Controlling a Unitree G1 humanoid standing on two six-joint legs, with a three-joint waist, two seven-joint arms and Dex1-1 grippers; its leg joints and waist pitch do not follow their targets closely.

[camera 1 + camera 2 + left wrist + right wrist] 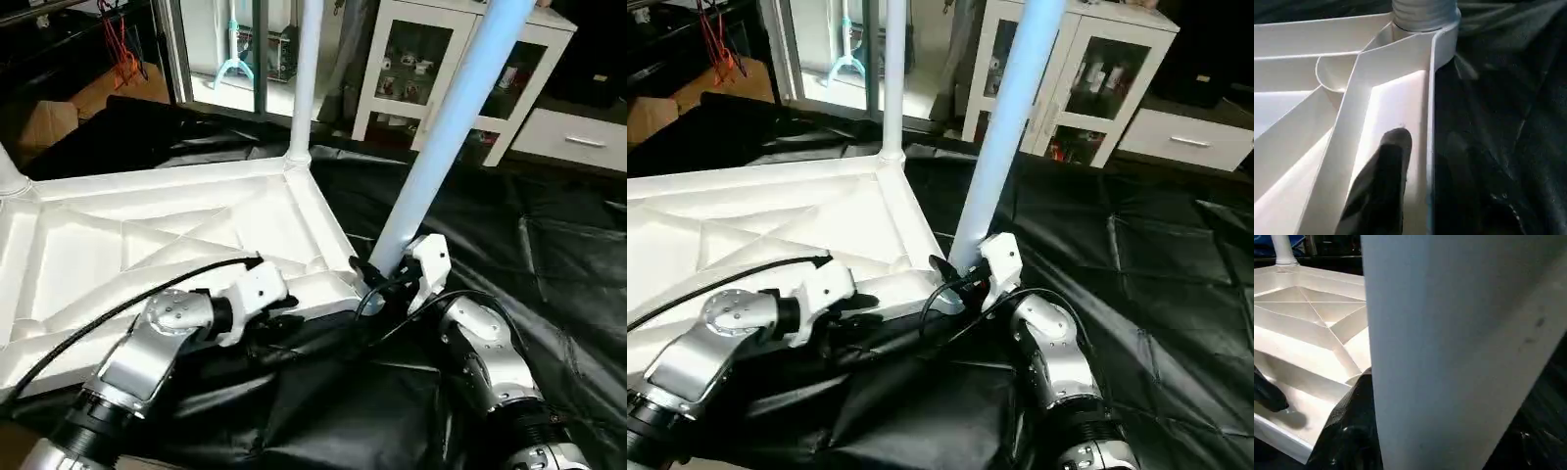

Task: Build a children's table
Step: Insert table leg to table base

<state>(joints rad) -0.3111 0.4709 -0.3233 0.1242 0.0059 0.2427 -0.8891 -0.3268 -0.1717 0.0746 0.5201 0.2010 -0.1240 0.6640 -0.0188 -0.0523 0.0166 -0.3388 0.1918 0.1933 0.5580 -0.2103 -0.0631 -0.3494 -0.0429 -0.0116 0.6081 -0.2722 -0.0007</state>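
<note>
The white tabletop (pixel 147 235) lies upside down on a black sheet, its X-ribs facing up. One leg (pixel 306 78) stands upright in the far corner socket, and the foot of another leg (pixel 10 176) shows at the left edge. A third leg (pixel 441 127) rises tilted from the near right corner socket. My right gripper (pixel 390 274) is shut on this leg just above the socket; one black finger (pixel 1347 431) presses its side. My left gripper (pixel 284 318) is at the near rim (pixel 1430 98), open, with one finger (pixel 1386 181) inside the rim and the other outside.
A black sheet (pixel 549 274) covers the floor around the tabletop. A white cabinet with glass doors (pixel 431 69) and a white drawer unit (pixel 578 137) stand at the back right. Cardboard boxes (pixel 49 122) sit at the back left.
</note>
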